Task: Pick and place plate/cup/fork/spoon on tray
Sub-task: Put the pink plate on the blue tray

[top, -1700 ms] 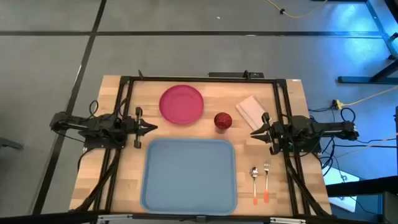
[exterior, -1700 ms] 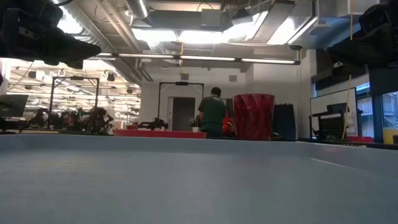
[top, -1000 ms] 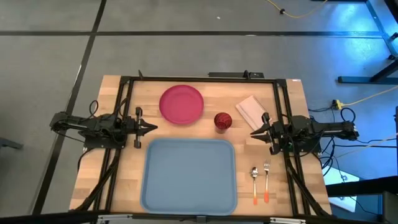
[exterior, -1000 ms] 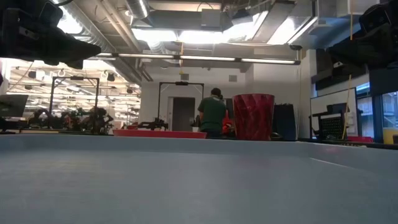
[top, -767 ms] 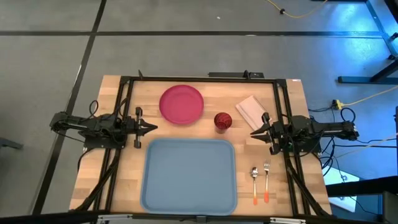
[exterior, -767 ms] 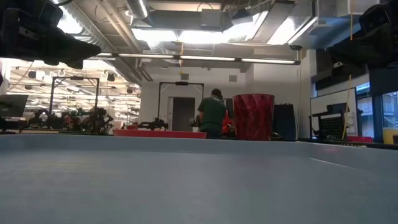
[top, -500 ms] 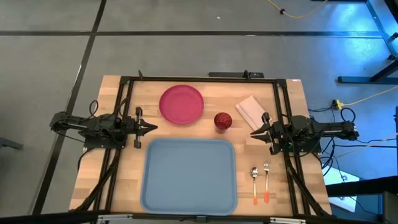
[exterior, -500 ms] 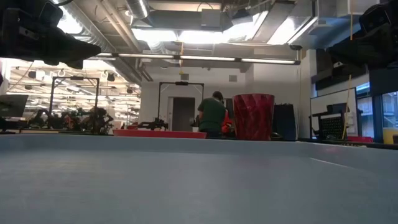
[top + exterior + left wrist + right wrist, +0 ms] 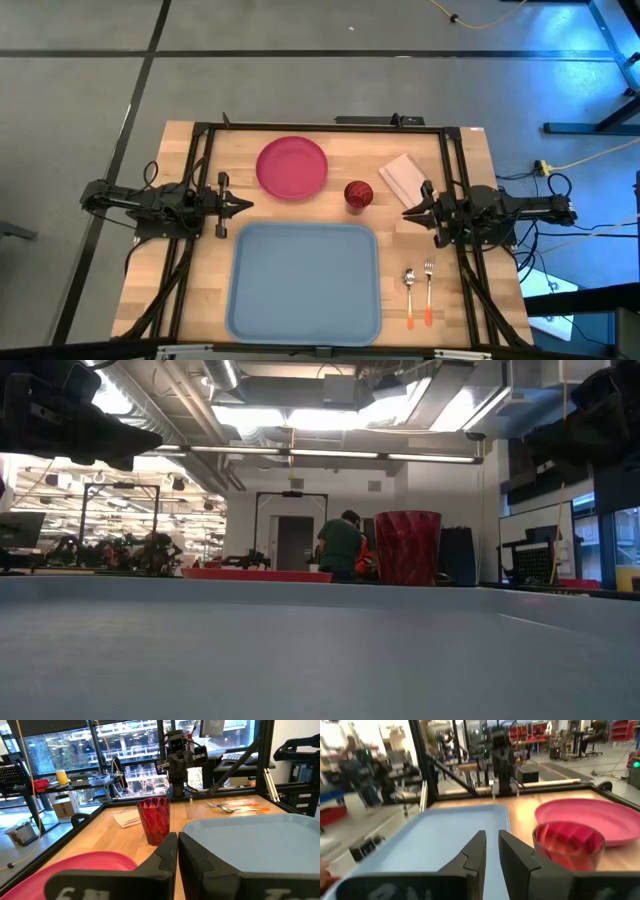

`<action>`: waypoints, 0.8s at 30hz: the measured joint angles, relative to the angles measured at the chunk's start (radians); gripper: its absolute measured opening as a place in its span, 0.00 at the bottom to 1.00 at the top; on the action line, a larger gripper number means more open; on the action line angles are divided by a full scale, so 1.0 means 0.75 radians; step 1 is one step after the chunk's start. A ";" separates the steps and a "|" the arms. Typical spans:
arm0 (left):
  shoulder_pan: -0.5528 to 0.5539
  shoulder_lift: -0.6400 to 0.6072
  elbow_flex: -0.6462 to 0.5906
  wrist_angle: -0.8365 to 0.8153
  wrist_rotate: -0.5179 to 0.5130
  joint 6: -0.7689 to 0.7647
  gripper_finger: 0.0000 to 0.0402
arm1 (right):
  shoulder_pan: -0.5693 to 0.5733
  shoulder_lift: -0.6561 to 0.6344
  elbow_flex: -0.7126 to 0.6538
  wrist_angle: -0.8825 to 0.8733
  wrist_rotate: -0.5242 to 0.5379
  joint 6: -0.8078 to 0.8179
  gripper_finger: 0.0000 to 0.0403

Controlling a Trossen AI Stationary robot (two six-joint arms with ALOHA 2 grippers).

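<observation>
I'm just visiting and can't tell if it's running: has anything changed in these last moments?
Barely. The right end effector has just begun to stir; the low view shows its arm slightly shifted. Nothing was gripped or released. The left end effector, plate, cup, fork, spoon and tray stayed put.

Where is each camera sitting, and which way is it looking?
High view: above the table, looking straight down on the tray, with both arms at the sides.
Low view: at table-top height, looking across the tray to the cup; arms overhead.
Left wrist view: on the left arm, looking past the left end effector, fingers nearly together, toward the cup and the far arm.
Right wrist view: on the right arm, past the right end effector, toward the plate.
All four share the cup.
</observation>
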 joint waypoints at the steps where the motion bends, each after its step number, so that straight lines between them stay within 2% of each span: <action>1: 0.000 0.000 0.000 0.000 0.000 0.000 0.02 | 0.000 0.000 0.000 0.023 0.000 0.003 0.14; 9: -0.001 0.000 0.000 0.000 0.000 0.000 0.02 | 0.000 0.000 0.000 0.110 -0.007 0.064 0.14; 15: -0.001 0.000 0.000 -0.003 0.024 0.017 0.02 | 0.000 0.000 0.000 0.204 -0.084 0.078 0.14; 21: 0.009 0.000 0.000 0.021 -0.195 0.210 0.02 | 0.000 0.000 0.000 0.470 -0.025 -0.117 0.14; 24: 0.009 0.000 0.000 0.023 -0.214 0.228 0.02 | 0.000 0.000 0.000 0.533 0.058 -0.230 0.14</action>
